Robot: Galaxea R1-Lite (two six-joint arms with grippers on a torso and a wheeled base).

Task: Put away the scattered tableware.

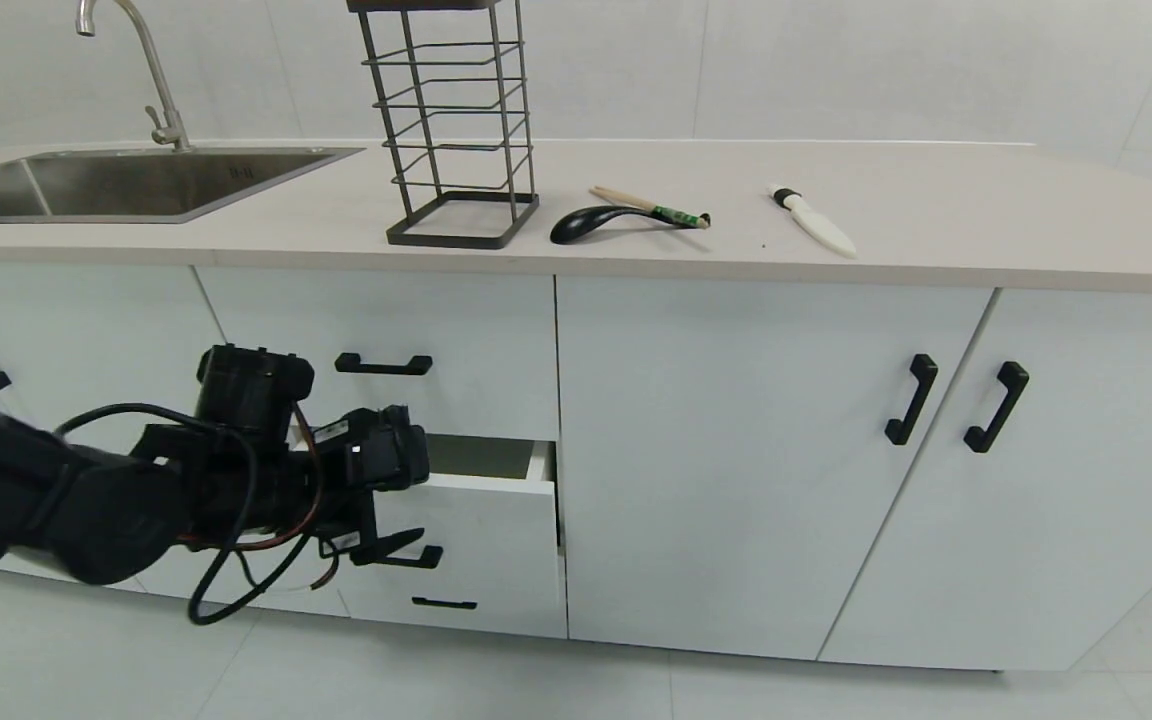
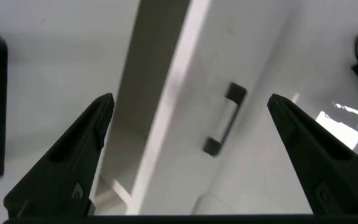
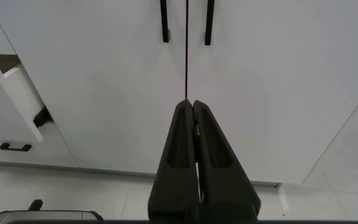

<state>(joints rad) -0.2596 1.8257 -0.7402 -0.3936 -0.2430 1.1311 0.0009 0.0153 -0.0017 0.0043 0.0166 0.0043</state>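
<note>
Pale countertop (image 1: 936,190), sink (image 1: 136,185), wire rack (image 1: 448,241), black spoon (image 1: 576,226), drawer (image 1: 496,525) ajar

Head view looks down; right wrist view shares the drawer (image 1: 506,530).

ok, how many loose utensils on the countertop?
3, counting the chopsticks as one item: a black spoon right of the wire rack, wooden chopsticks lying across its handle, and a white knife farther right. Nothing looks hidden.
</note>
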